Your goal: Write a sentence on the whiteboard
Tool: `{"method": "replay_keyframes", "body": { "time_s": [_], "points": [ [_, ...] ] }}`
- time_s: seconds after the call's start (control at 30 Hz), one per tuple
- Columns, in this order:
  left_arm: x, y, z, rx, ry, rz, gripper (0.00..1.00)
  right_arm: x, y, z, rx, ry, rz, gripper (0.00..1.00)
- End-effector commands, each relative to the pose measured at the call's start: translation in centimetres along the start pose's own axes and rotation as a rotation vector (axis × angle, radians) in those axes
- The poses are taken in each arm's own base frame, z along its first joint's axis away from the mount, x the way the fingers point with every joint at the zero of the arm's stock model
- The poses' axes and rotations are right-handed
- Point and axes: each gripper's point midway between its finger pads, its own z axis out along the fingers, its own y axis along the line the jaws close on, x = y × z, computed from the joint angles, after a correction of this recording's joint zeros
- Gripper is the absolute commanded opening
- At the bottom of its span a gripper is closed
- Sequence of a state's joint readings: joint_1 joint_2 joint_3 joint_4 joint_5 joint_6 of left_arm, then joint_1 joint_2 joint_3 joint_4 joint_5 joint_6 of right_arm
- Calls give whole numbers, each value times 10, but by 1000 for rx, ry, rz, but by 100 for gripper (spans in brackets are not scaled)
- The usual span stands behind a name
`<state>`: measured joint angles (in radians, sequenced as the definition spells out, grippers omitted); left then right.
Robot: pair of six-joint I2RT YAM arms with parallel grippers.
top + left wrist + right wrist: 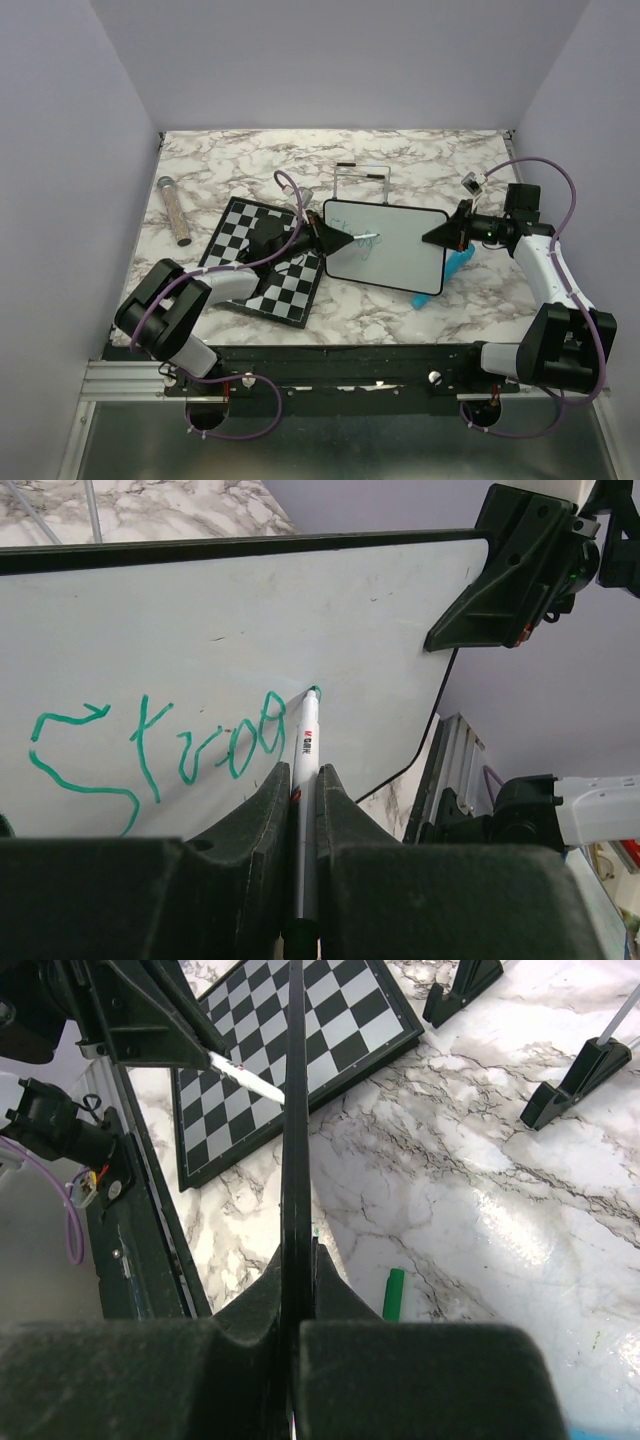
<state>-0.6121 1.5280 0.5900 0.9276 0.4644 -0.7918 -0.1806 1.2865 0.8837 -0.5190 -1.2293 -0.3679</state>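
Midway across the marbled bench (450,160), just right of the chessboard (232,232), the whiteboard (410,250) is held tilted up off the surface. Its right edge is clamped in the right jaws, which are closed narrow on the thin frame. The sentence (150,750), in teal lettering, runs across its face. The left jaws are closed on a white marker (305,770), whose tip touches the board at the last letter. A small green piece (395,1295) lies on the bench near the board's edge.

The whiteboard (400,250) occupies the centre of the table (430,160), chessboard (232,238) just to its left, stand (360,170) behind, tube (175,212) far left, marker (305,750) tip on the whiteboard.
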Motion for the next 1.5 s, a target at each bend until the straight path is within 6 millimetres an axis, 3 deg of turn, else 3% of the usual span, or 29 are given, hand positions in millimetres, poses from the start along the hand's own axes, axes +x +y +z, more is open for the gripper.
{"method": "replay_keyframes", "body": {
  "time_s": [0.0,0.6,0.8,1.07,1.3,1.47],
  "points": [
    [-6,5,-8,-13,-21,25,0,1,-7,0,29,18,-51,1],
    [24,19,-13,-46,119,5,0,-1,-6,0,28,16,-52,1],
    [26,11,-6,-1,132,-6,0,-1,-6,0,28,15,-53,1],
    [16,-1,9,45,105,-14,0,-1,-6,0,28,16,-54,1],
    [-6,-24,9,115,43,-12,0,0,-6,0,28,17,-51,0],
    [-7,-21,9,89,44,-3,0,0,-6,0,28,16,-54,1]
  ]
}}
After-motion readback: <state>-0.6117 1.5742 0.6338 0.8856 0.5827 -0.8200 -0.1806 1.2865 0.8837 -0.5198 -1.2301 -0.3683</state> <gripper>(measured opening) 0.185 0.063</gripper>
